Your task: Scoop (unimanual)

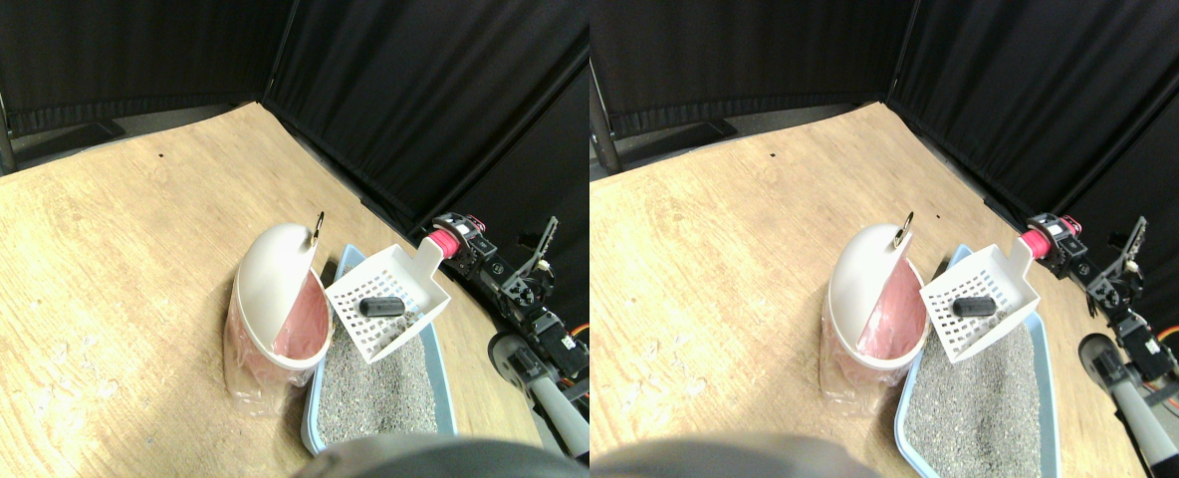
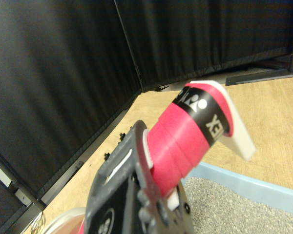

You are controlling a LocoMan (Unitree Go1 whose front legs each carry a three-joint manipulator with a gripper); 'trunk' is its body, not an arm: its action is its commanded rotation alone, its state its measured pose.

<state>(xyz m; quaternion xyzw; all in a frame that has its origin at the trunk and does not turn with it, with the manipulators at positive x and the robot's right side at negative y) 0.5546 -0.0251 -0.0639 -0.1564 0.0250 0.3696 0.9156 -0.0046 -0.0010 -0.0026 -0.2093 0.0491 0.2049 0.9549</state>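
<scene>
Scoop (image 1: 388, 299), white slotted plastic, hangs lifted above the far end of the blue litter tray (image 1: 440, 358), with a dark cylindrical lump (image 1: 381, 305) lying in its basket. Just beside it, off the tray's left edge, stands a white bin (image 1: 276, 299) with a pink liner. The scoop looks light and stiff; its load probably rolls easily, so the basket wants keeping level. Its handle (image 1: 437, 246), wrapped in red tape for grip, is the place to hold it. The right gripper (image 1: 455, 239) is clamped on that handle: in the wrist view the red wrap (image 2: 185, 141) sits against the dark jaw frame, though the far jaw is hidden, so the hold is judged partly from the scoop staying aloft. The arm reaches in from the tray's right edge, raised and angled toward the bin.
</scene>
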